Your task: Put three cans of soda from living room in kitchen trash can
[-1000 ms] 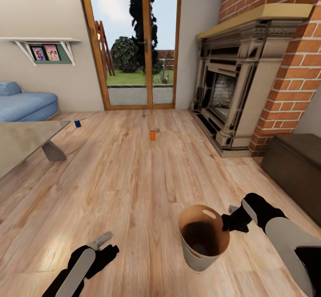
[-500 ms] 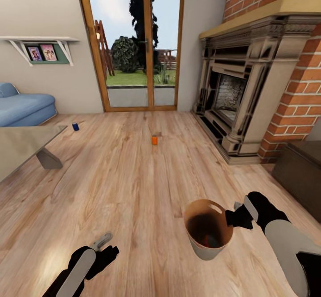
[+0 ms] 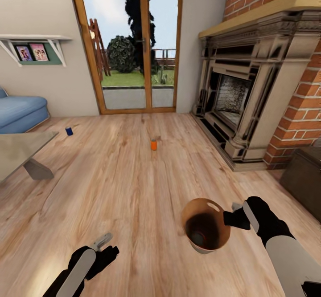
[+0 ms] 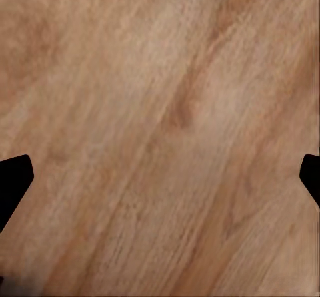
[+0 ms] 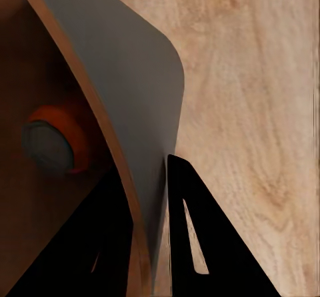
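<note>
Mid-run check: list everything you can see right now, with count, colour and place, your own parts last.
Soda cans: three; orange one on the floor mid-room, dark blue one on the floor near the sofa, orange one inside the bucket.
Bucket: one, grey outside, brown inside, held at its rim.
Sofa: one, blue, far left.
Low table: one, grey, left.
Fireplace: one, brick surround, right.
Cabinet: one, dark, right edge.
Glass doors: wood-framed, ahead.
Wall shelf: one, white, left.
Left gripper: jaws open, over bare floor.
Right gripper: jaws pinching the bucket wall.

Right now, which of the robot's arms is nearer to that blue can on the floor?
Left. Its tool hangs low over bare floor, with the blue can far ahead. The right tool, clamped on the bucket's rim, is farther across the room.
</note>
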You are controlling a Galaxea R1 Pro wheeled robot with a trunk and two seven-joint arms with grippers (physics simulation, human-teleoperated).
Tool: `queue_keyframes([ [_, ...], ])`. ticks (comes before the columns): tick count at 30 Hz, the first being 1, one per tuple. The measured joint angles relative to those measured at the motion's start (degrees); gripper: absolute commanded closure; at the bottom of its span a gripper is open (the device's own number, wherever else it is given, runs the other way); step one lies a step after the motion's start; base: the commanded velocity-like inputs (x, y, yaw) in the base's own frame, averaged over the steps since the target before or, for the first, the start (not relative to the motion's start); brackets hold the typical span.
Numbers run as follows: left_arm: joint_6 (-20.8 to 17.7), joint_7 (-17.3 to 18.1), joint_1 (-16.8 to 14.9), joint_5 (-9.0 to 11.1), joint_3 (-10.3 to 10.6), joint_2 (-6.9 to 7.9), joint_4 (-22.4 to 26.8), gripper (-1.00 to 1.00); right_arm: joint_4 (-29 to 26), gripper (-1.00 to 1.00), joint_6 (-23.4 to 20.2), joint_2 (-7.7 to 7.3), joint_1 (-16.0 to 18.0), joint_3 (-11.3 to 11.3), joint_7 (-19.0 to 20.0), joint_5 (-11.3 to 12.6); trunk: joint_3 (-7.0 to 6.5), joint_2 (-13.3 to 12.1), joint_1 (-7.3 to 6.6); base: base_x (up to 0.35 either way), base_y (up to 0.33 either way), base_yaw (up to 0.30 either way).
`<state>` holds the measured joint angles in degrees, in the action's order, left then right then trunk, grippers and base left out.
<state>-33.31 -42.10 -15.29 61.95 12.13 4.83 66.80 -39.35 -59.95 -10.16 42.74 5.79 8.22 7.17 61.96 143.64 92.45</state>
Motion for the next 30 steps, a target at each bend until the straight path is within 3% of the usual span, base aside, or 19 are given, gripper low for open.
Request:
queue_keyframes([
  [4, 0.00, 0.00, 0.00, 0.02, 0.00, -0.08, 0.01, -1.00, 0.00, 1.00, 0.05, 0.12, -0.06, 0.03, -0.08, -1.32, 0.02, 0.00, 0.00, 0.344, 0.077, -0.105],
  [9, 0.00, 0.00, 0.01, 0.02, 0.00, -0.09, 0.05, -1.00, -0.02, 1.00, -0.02, 0.15, -0.05, 0.06, 0.09, 0.54, 0.01, 0.00, 0.00, 0.344, 0.060, -0.003],
  [14, 0.00, 0.00, 0.00, 0.01, 0.00, -0.09, 0.08, -1.00, 0.00, 1.00, 0.03, -0.06, -0.05, 0.00, 0.31, -0.74, 0.07, 0.00, 0.00, 0.344, 0.053, -0.069],
  [18, 0.01, 0.00, 0.00, 0.01, 0.00, -0.16, 0.07, -1.00, -0.08, 1.00, -0.02, 0.01, -0.12, -0.03, 1.05, 0.53, 0.23, 0.00, 0.00, 0.343, 0.034, -0.192],
  [23, 0.02, 0.00, 0.00, 0.01, 0.00, -0.17, 0.06, -1.00, -0.09, 1.00, 0.07, 0.07, -0.08, -0.05, 1.04, -1.18, 0.38, 0.00, 0.00, 0.343, 0.021, -0.114],
  [30, 0.03, 0.00, 0.00, 0.02, 0.02, -0.18, 0.04, -1.00, 0.05, 1.00, 0.02, 0.16, 0.02, 0.03, 1.10, -0.10, 0.42, 0.00, 0.00, 0.343, 0.009, -0.019],
])
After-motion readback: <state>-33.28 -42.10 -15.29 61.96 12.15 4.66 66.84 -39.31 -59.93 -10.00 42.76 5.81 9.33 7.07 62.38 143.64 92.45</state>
